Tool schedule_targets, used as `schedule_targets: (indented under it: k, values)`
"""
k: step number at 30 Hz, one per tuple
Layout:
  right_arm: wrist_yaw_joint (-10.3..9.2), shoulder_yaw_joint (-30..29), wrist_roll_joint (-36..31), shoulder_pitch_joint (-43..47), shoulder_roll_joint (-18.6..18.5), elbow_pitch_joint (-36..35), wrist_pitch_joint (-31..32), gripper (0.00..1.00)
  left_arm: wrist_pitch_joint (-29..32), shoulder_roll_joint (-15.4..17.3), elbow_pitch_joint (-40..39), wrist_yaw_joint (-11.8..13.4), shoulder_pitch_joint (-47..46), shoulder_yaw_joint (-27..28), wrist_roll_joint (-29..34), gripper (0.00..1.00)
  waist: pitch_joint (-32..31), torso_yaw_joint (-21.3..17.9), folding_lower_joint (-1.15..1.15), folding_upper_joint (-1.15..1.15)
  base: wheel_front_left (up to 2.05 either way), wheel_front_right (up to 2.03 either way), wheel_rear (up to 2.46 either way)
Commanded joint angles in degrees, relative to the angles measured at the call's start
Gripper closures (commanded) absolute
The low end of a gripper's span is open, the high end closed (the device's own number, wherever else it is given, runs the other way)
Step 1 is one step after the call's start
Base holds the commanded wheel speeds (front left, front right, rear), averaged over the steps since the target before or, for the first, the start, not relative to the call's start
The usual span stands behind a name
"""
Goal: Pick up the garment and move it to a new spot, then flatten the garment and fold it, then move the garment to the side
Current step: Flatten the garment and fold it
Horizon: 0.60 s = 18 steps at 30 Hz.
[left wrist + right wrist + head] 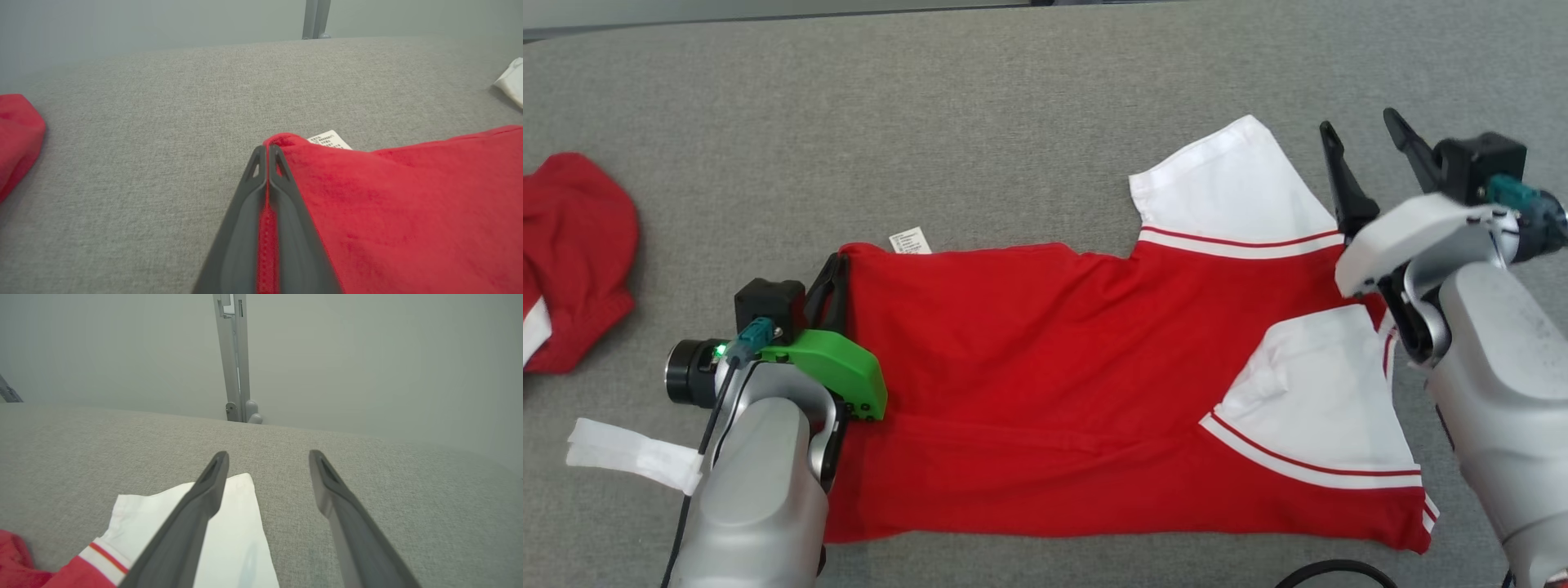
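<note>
While our left hand (267, 153) pinches the hem of the shirt (1054, 367) spread on the table (931, 122), our right hand (267, 455) hangs wide beside its sleeve (1233, 188); folding step, probably, so right should grip next.

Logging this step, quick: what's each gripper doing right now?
Left gripper: shut on the red shirt, pinching its edge.
Right gripper: open, holding nothing.

The far table (1013, 98) past the garment (1054, 367) lies free; a red cloth (576, 253) blocks the left, a white strip (625, 453) the near left.
</note>
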Motion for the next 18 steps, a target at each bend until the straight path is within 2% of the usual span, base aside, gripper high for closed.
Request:
schedule_targets:
  k: [1, 8, 17, 18]
  values:
    - [-0.09, 0.45, 0.18, -1.47, -0.44, 1.20, 0.79, 0.00, 0.01, 0.20, -0.28, -0.09, -0.97, -0.29, 0.25, 1.00, 1.79, 2.38, 0.00, 0.00, 0.00, 0.00, 0.00]
    - [-0.08, 4.93, 2.49, -11.94, -1.67, 13.84, 11.63, 0.00, 0.01, -0.07, -3.17, -0.22, -2.19, -6.12, -4.09, 1.00, 5.27, 6.34, 0.00, 0.00, 0.00, 0.00, 0.00]
    - [-0.09, 7.67, 4.14, -19.85, -1.85, 24.40, 20.59, 0.01, 0.02, -0.08, -4.84, 2.16, -3.54, -12.37, -8.46, 1.00, 6.91, 8.50, 0.00, 0.00, 0.00, 0.00, 0.00]
    - [-0.09, 8.13, 4.08, -20.23, -1.90, 25.22, 21.16, 0.36, 0.02, -0.09, -4.88, 2.33, -3.53, -12.71, -8.67, 1.00, 6.89, 8.54, 0.00, 0.00, 0.00, 0.00, 0.00]
